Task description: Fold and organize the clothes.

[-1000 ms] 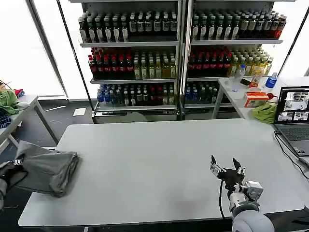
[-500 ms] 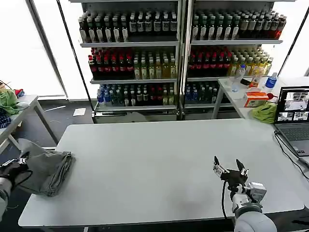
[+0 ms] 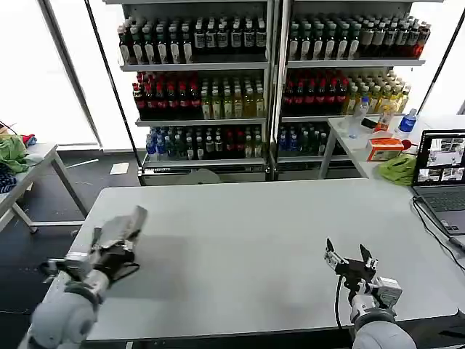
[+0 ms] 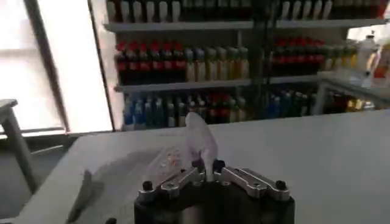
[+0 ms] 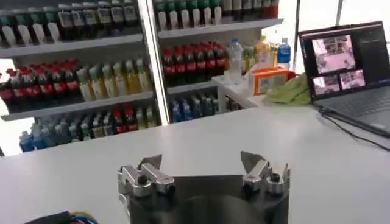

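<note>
Your left gripper is pinched shut on a grey T-shirt, while your right gripper is sitting wide open over the table. No shirt is lying there, so closing now risks grabbing air.

Two end effectors: left end effector, right end effector; one table; one laptop.

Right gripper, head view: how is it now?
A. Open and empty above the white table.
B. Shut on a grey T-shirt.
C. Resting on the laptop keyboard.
A: the right gripper has its fingers spread with nothing between them, above the white table, well apart from the laptop.
</note>
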Tool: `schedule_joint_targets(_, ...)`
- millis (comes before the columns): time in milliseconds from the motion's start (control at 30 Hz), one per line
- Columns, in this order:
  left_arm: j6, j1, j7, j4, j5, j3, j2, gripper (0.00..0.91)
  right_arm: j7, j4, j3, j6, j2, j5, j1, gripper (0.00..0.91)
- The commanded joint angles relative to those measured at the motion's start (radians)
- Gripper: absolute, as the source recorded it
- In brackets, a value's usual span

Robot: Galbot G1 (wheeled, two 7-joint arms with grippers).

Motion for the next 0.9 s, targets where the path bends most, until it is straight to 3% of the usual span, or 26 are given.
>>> schedule_joint_targets(33,0.035,-0.214,-0.061,0.084,0.128,0.496,-0.215,0.000,-0.003,0.000,0.008,-0.006,0.039,-0.036,-0.017,0.907)
schedule_joint_targets(467,0.017,-0.311,-0.059,0.180,0.112,0.537,-0.245,0.010,-0.012,-0.020,-0.028,-0.022,0.055,-0.076,0.008,0.907)
schedule_joint_targets(500,0.006,-0.318,-0.063,0.188,0.112,0.538,-0.250,0.242,-0.012,-0.021,-0.031,-0.023,0.056,-0.079,0.008,0.907)
schedule_joint_targets(533,0.000,-0.327,-0.065,0.198,0.110,0.538,-0.254,0.907,-0.012,-0.022,-0.033,-0.024,0.055,-0.081,0.009,0.907)
schedule_joint_targets(700,-0.101,-0.348,-0.038,0.225,-0.030,0.535,-0.277,0.907,-0.023,-0.035,-0.039,-0.042,0.046,-0.081,0.011,0.907)
schedule_joint_targets(800,-0.114,-0.336,-0.005,0.189,-0.163,0.538,-0.279,0.907,-0.022,-0.052,-0.047,-0.036,0.046,-0.079,0.022,0.907)
schedule_joint_targets(900,-0.130,-0.328,-0.001,0.176,-0.161,0.530,-0.285,0.907,-0.020,-0.063,-0.054,-0.036,0.047,-0.072,0.032,0.907)
